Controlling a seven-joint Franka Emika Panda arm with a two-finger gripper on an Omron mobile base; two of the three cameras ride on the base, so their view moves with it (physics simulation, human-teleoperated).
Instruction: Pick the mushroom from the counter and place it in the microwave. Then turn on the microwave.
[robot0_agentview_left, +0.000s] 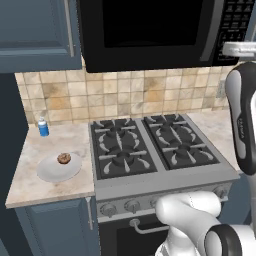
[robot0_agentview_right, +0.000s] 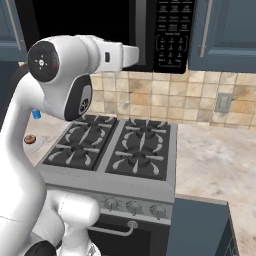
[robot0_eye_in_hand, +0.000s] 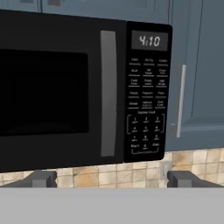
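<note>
Brown mushroom (robot0_agentview_left: 63, 158) waits on your table (robot0_agentview_left: 30, 180); hand (robot0_eye_in_hand: 111, 178) faces the shut microwave (robot0_eye_in_hand: 61, 87), fingers apart, empty.

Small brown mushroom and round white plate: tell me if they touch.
Touching. In the left base view the small brown mushroom sits on top of the round white plate, no gap beneath it.

On the microwave (robot0_eye_in_hand: 83, 87) we read "4:10" on the display (robot0_eye_in_hand: 149, 41) above its keypad (robot0_eye_in_hand: 146, 109). We see small labels on the keypad buttons, but they are too blurred for us to read. We find no other legible text.
</note>
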